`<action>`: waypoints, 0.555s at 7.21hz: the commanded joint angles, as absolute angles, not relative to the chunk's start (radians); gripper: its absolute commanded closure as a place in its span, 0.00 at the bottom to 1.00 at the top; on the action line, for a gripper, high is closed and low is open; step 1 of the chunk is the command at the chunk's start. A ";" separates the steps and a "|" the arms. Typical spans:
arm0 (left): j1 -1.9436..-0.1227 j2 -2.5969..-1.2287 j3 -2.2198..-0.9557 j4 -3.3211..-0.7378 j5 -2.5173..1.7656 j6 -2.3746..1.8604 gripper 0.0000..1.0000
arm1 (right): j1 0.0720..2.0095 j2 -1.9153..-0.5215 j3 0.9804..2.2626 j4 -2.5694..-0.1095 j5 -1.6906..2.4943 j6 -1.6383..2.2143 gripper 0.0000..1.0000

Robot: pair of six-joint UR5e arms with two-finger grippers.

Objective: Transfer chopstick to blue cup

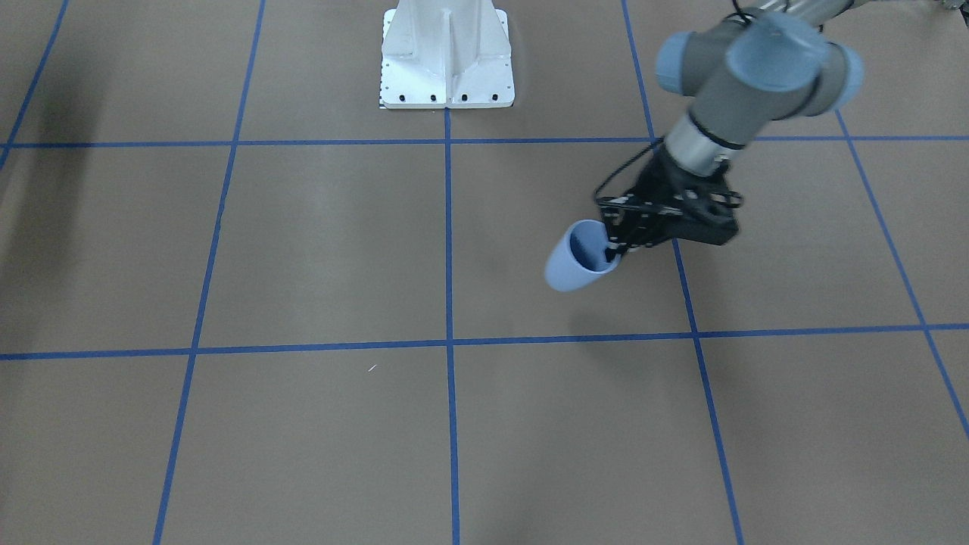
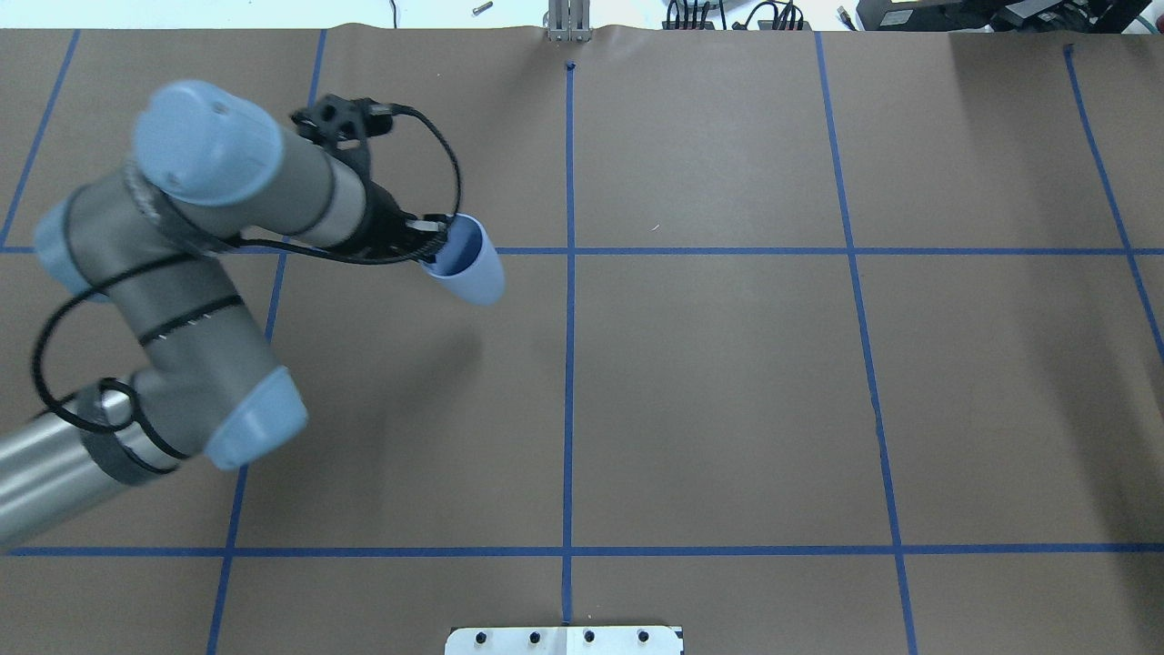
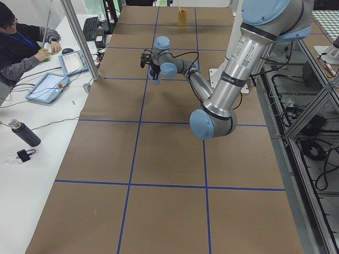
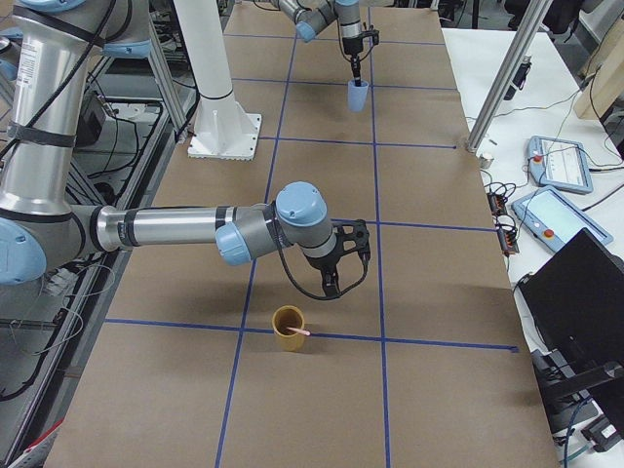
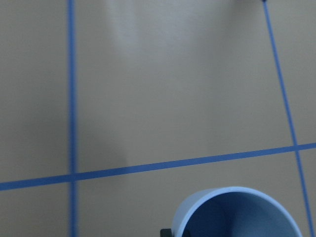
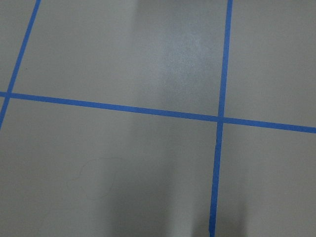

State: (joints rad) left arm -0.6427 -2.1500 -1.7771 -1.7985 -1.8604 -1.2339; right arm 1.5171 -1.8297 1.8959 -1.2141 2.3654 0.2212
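Left tool (image 1: 612, 246) is pinching the blue cup (image 1: 564, 271) by its rim; right tool (image 4: 334, 278), open and empty. Chopstick (image 4: 300, 332) looks light, thin, slippery, so I'd grab near its exposed top

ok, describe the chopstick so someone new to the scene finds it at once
Take the table's end on the robot's right, where the right arm reaches out low. Close to its jaws stands a yellow cup by a blue tape line. The chopstick is the thin pale pink stick leaning out of that cup, the only stick in sight.
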 commanded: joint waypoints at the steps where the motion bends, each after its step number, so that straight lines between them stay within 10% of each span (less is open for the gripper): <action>1: -0.429 -2.271 -1.746 -1.686 -1.606 -1.328 1.00 | 1.517 -1.830 1.888 -1.213 2.365 0.222 0.00; 4: -0.367 -2.322 -1.677 -1.684 -1.534 -1.348 1.00 | 1.517 -1.827 1.888 -1.213 2.365 0.230 0.00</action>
State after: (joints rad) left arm -0.3946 -2.3129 -1.6942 -1.6863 -1.5658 -1.3446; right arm 1.5171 -1.8287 1.8886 -1.2134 2.3654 0.2278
